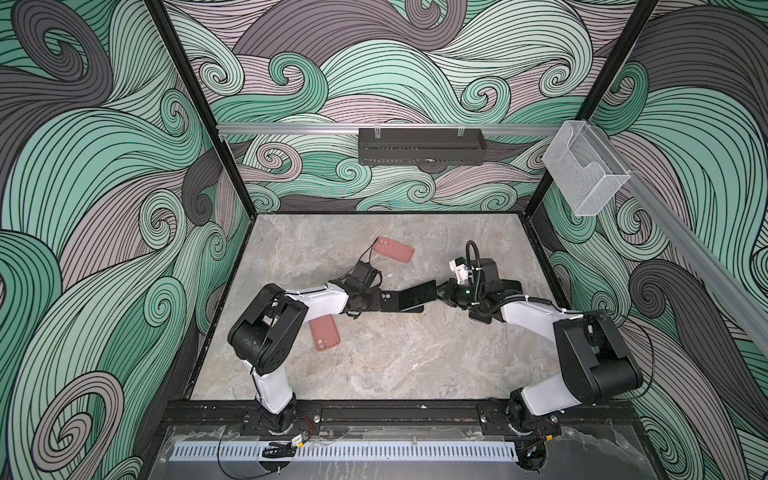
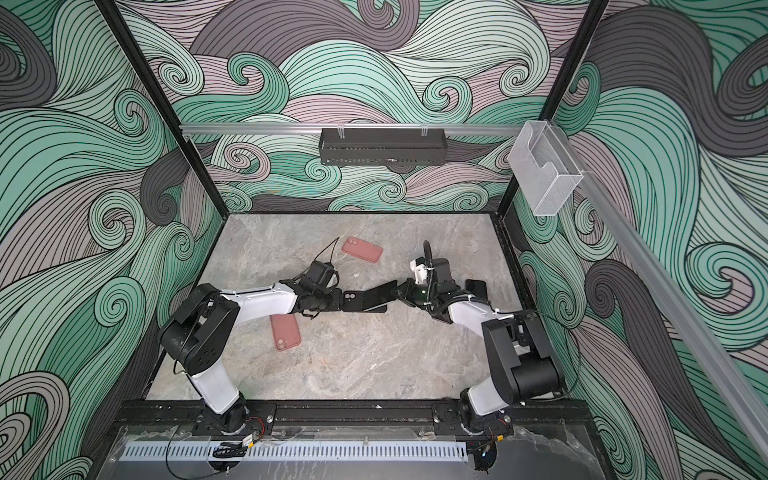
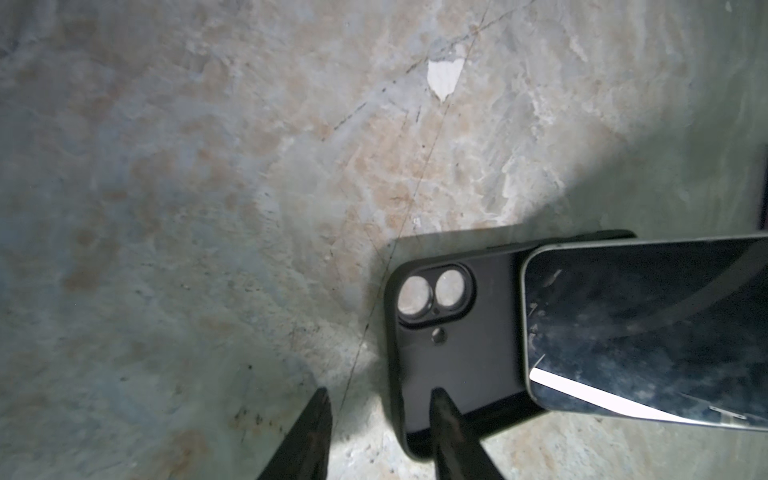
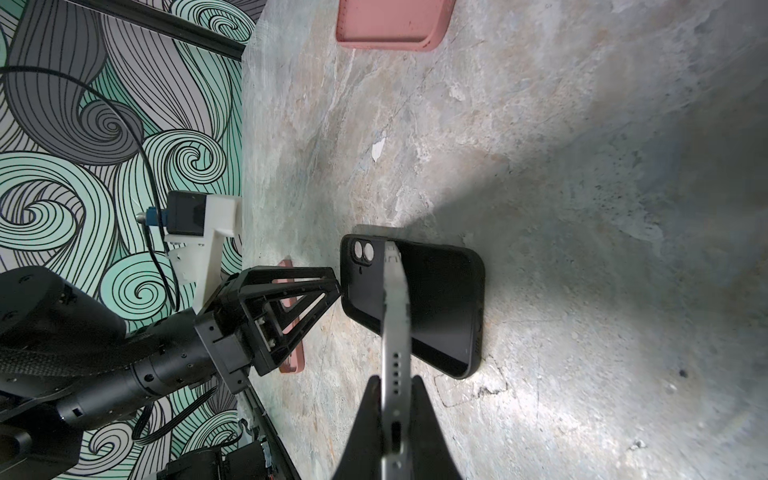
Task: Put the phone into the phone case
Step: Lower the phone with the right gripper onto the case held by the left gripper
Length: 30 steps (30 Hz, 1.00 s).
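Stone table (image 1: 395, 365): black case (image 1: 390, 303), pink cases (image 1: 393, 249)

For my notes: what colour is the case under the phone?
Black case, clearest in the left wrist view.

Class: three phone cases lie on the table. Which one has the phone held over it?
The black case, in the middle. The right gripper holds the phone tilted over it; the far pink case and near pink case lie away from it.
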Tool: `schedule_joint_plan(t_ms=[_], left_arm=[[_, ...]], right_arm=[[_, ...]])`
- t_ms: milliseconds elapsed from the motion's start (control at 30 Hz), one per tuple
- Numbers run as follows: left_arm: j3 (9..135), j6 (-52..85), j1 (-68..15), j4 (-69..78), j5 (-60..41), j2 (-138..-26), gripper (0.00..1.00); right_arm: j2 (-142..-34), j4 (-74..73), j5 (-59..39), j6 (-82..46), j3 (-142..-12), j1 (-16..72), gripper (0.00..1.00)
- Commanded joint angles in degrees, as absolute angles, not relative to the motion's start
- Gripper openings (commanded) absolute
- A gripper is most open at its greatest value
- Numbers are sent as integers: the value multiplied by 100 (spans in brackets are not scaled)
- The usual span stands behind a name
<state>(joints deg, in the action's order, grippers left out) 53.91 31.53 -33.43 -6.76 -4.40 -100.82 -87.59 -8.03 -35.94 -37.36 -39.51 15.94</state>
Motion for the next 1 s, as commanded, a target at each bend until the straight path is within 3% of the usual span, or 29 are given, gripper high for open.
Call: schedule_joint_plan(t_ms=[0,400,967], left_arm=[[5581,3200,-3308,-682,-582,-10201,36],[5546,3340,-3279,-546,-785,-10329,24],[5331,3410,-3049,100,-1618,-10474,24]], right_arm=[[-8941,-697,-3556,-3718,-3981,1586,6],[-9223,-756,-3637,-3746,-4034,1575,6],[-9653,-1034,-3774,-3882,-4091,1677,7]])
